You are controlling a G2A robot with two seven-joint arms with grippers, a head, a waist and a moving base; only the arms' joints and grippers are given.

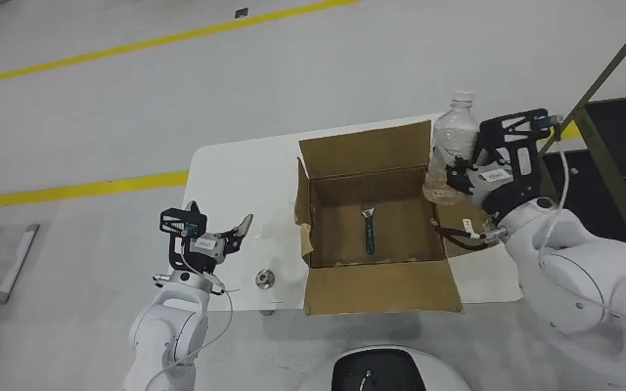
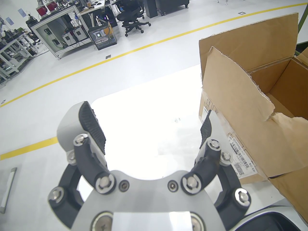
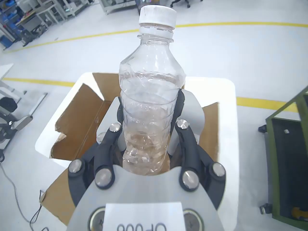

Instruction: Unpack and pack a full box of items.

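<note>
right gripper (image 3: 149, 111): fingers clamp bottle (image 3: 151, 90) above box (image 1: 367, 152); left gripper (image 2: 148, 116): fingers open over desk (image 1: 245, 176); wrench (image 1: 369, 231) inside box

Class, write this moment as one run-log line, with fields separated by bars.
right gripper: shut on bottle, held over box rim | left gripper: open above table | wrench: lying in box

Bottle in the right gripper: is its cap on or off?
On. A white cap sits on the neck of the clear bottle, held by its lower body in the right gripper.
</note>
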